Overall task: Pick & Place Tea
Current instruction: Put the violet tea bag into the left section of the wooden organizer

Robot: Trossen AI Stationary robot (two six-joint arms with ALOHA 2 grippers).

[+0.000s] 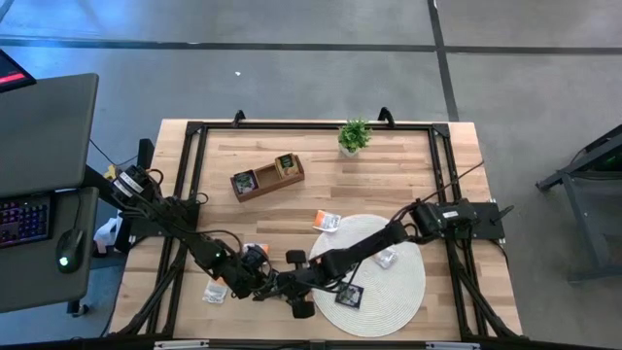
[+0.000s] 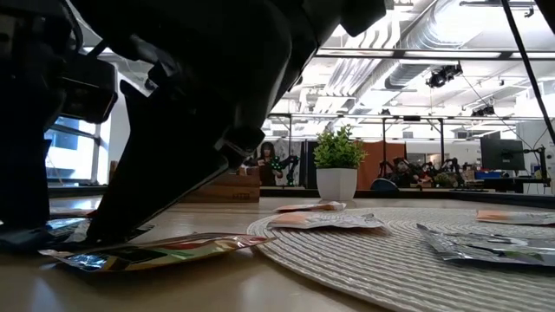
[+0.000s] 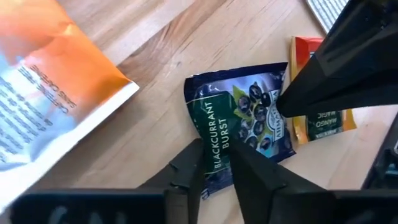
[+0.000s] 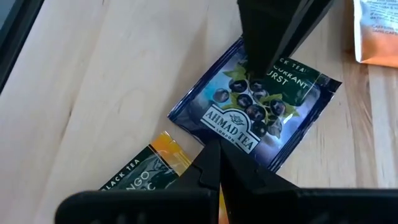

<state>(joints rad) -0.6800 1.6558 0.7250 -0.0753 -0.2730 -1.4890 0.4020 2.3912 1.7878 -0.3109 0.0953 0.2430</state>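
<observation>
Left gripper [image 3: 216, 171] pinching blackcurrant sachet [image 3: 239, 124] edge, right gripper [image 4: 219, 163] pressed together – beside it

Wooden tray [image 1: 267, 176] at counter [image 1: 243, 209] back-centre, potted plant [image 1: 354, 136] to its right. Round mat [image 1: 394, 292] front-right, carrying three sachets [image 1: 386, 259]. Both pincers meet just left of mat over blackcurrant sachet [image 3: 242, 124], mango sachet [image 3: 320, 118] beside it.

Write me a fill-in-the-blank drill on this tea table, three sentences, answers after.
1. The dark blue sachet both claws work on is labelled ____ Burst.
2. The right claw presses on that sachet with its fingers ____.
3. The left claw has one finger on each side of the sachet's ____.

Missing words: Blackcurrant; shut; edge
</observation>
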